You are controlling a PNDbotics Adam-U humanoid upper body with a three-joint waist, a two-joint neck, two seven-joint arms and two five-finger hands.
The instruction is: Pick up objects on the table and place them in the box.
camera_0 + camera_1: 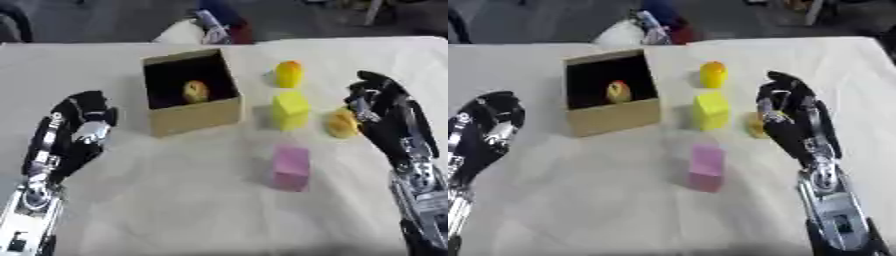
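Observation:
An open cardboard box [188, 114] stands on the table left of centre, with a small yellow-orange object [195, 91] inside it. Right of the box sit a yellow-orange rounded object [288, 73], a yellow block [290, 110] and, nearer me, a pink block [290, 167]. Another orange-yellow object [340, 123] lies just left of my right hand [381, 112], partly hidden by it in the right eye view. The right hand's fingers are curled beside this object, and I cannot tell whether they touch it. My left hand [77, 131] rests left of the box with curled fingers, holding nothing.
A white cloth covers the table [175, 200]. Beyond the far edge stand a white rounded thing [181, 33] and a blue and red item [223, 20] on a dark floor.

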